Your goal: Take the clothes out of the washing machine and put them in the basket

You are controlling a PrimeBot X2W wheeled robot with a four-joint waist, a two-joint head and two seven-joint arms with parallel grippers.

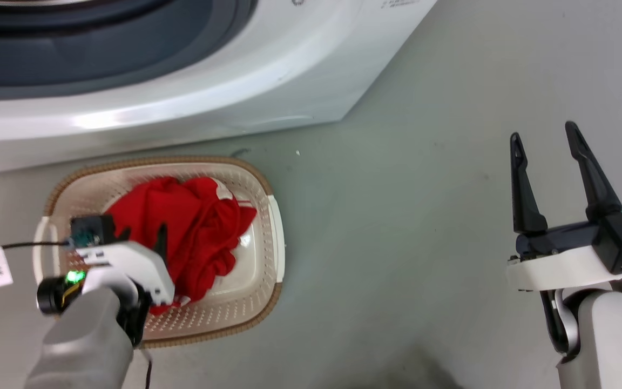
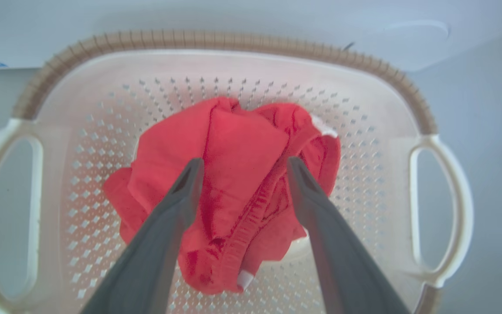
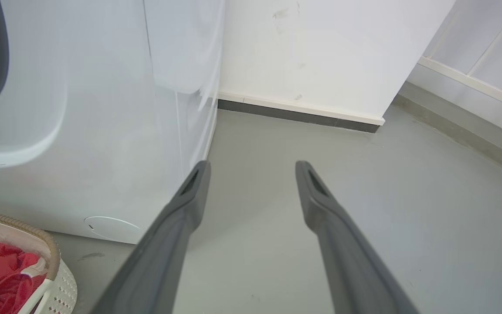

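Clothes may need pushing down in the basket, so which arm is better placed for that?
Left. The left gripper hangs open above the clothes in the basket; the right gripper is off over the floor.

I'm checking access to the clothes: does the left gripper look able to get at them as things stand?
Probably yes. The left gripper is open directly over the clothes in the basket, fingers pointing at the heap, with nothing between them.

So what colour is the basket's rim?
Brown, woven-looking; the basket's rim shows best in the left wrist view.
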